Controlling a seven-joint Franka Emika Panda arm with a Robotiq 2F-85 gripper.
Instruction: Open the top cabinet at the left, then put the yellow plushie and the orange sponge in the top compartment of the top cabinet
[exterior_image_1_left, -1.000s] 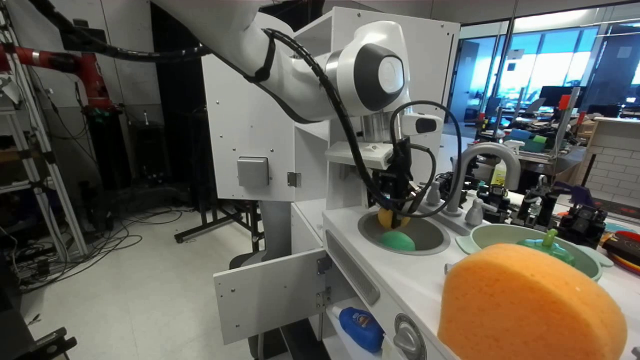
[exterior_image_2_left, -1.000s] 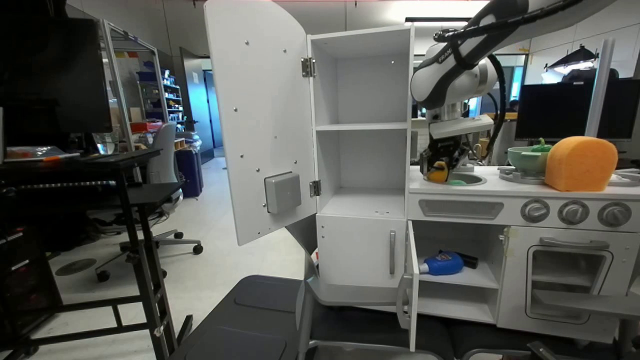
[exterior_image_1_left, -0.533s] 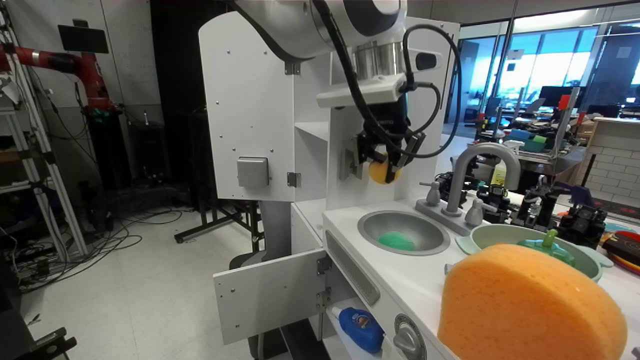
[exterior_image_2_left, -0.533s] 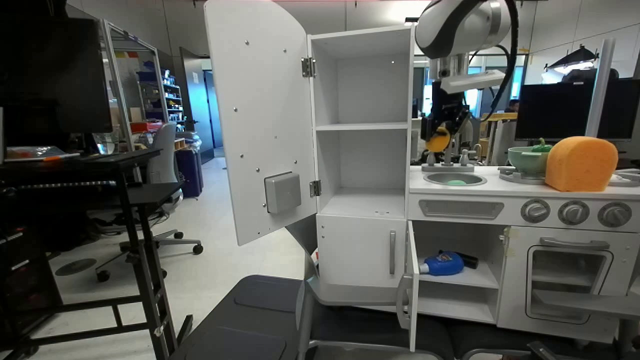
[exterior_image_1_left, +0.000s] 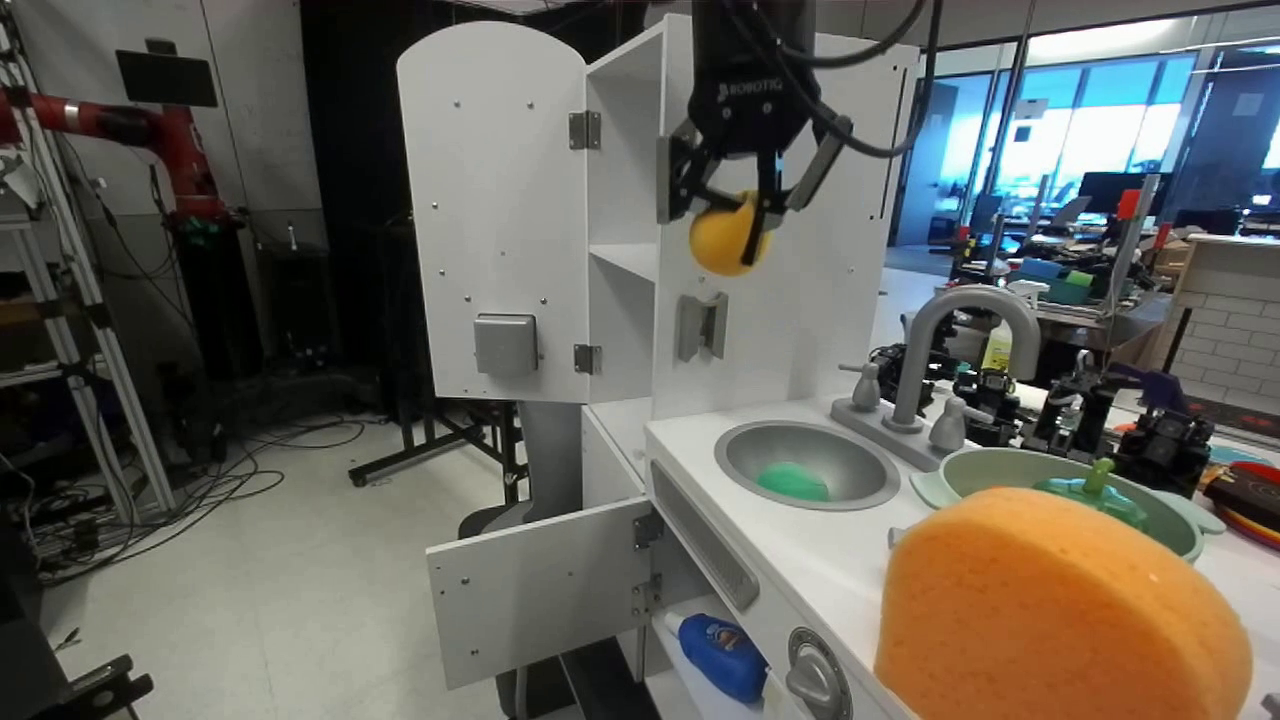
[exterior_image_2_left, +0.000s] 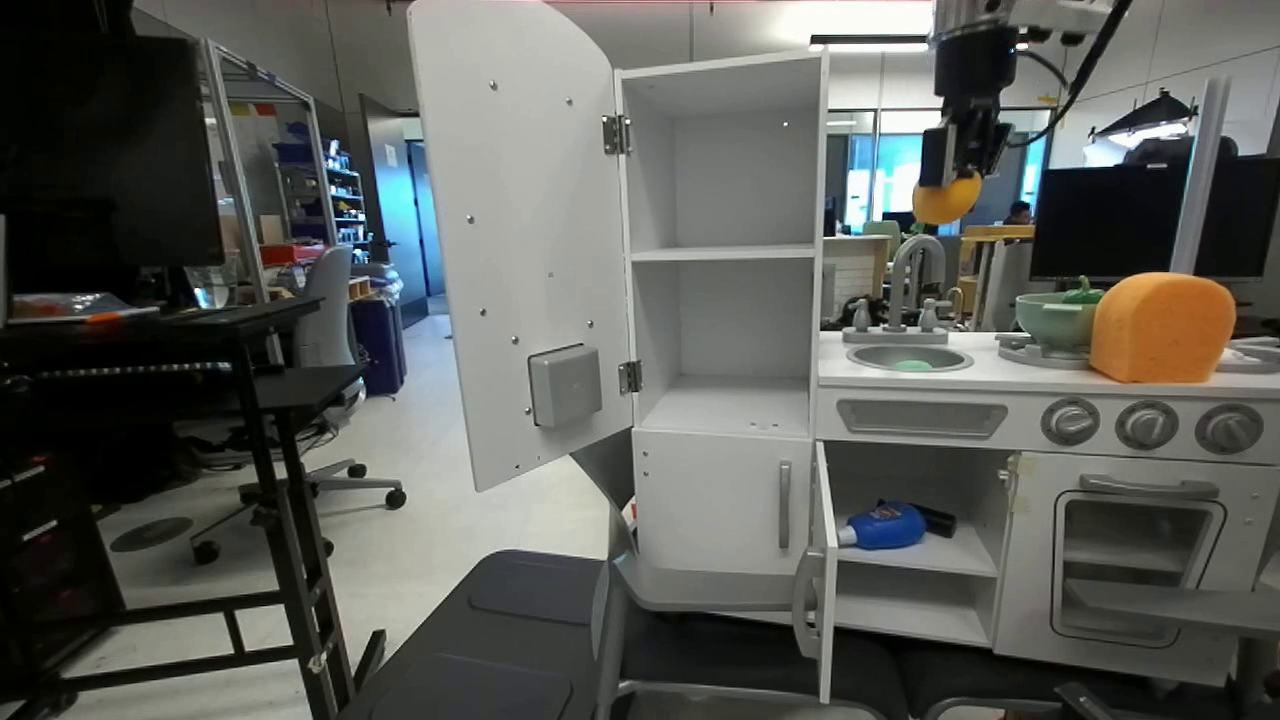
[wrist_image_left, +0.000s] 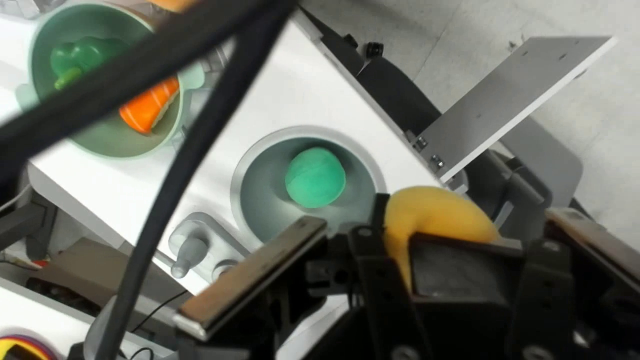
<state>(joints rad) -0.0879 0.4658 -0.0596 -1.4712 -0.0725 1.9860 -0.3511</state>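
My gripper (exterior_image_2_left: 957, 178) is shut on the yellow plushie (exterior_image_1_left: 722, 240), well above the counter. In the wrist view the plushie (wrist_image_left: 440, 212) bulges around one finger and is squeezed out of shape. The top cabinet (exterior_image_2_left: 818, 300) has its arch-topped door (exterior_image_2_left: 525, 240) swung wide to the left in an exterior view. The top compartment (exterior_image_2_left: 740, 170) faces that camera, a shelf board under it; the gripper hangs to its right there. The orange sponge (exterior_image_2_left: 1162, 330) stands on the counter's right part, looming large in front in an exterior view (exterior_image_1_left: 1060, 610).
A round green toy (wrist_image_left: 315, 177) lies in the sink (wrist_image_left: 240, 185) beside the tall faucet (exterior_image_1_left: 925, 340). A pale green pot (wrist_image_left: 107, 150) holds a green pepper and an orange piece. A low door (exterior_image_1_left: 545, 590) stands ajar; a blue bottle (exterior_image_2_left: 885, 527) lies inside.
My gripper has lifted the yellow plushie out of the sink and carried it high above the counter. In exterior views it drifts left or right as it rises. Sponge and doors have not moved.
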